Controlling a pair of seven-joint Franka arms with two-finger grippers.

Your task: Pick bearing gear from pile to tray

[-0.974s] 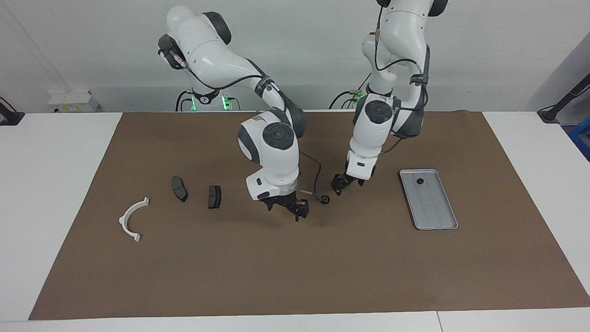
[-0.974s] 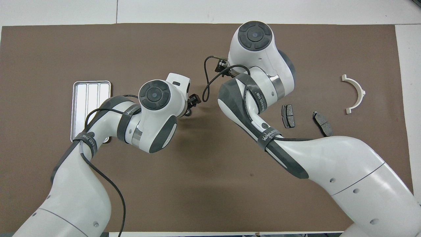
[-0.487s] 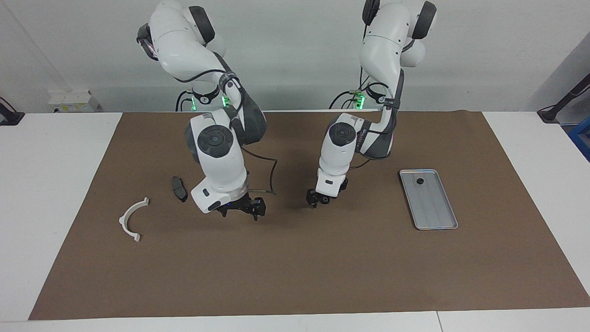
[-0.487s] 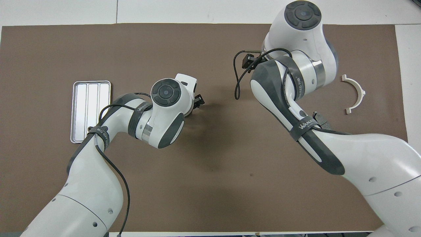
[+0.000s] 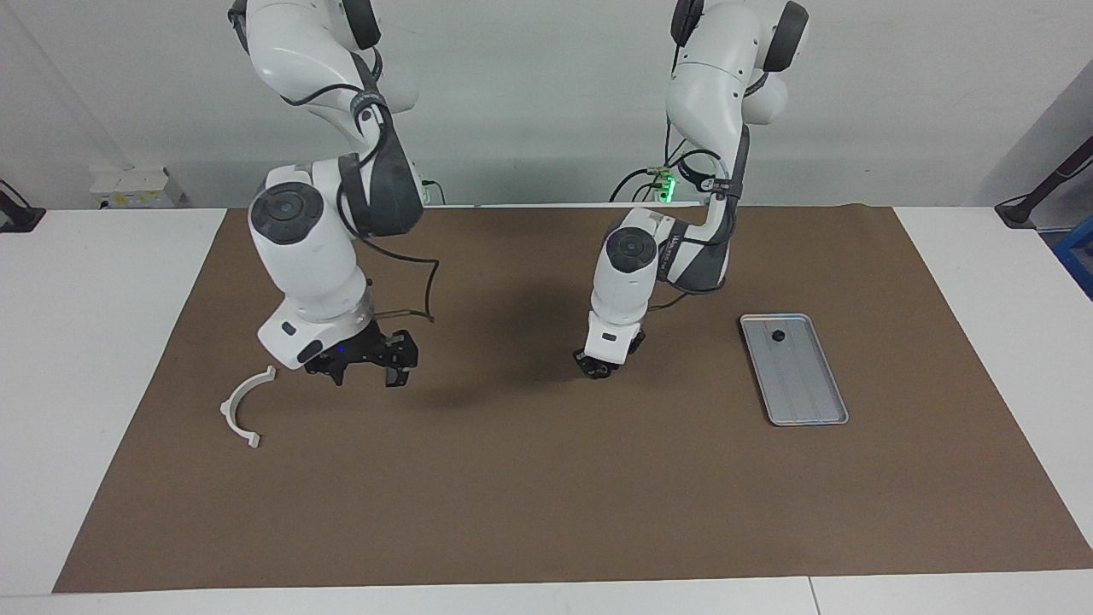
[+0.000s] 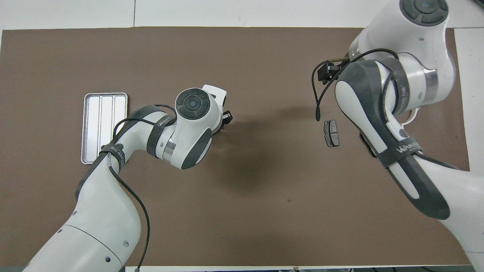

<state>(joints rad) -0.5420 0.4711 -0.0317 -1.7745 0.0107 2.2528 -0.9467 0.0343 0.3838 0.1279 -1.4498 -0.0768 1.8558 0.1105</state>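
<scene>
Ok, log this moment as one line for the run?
left gripper: down at mat, mid-table | right gripper: over brake pads, beside bracket | tray: one black piece inside

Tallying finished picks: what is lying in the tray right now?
In the facing view, the tray holds one small black round piece at its end nearer the robots; the rest is bare. In the overhead view, the left arm covers that corner.

Readable text: one brand word, on cable straps

"WANKEO" or a close spelling stands in white letters on the dark strap [image 6: 404, 148] around the right arm; the same word shows on two straps [image 6: 163, 123] of the left arm.
</scene>
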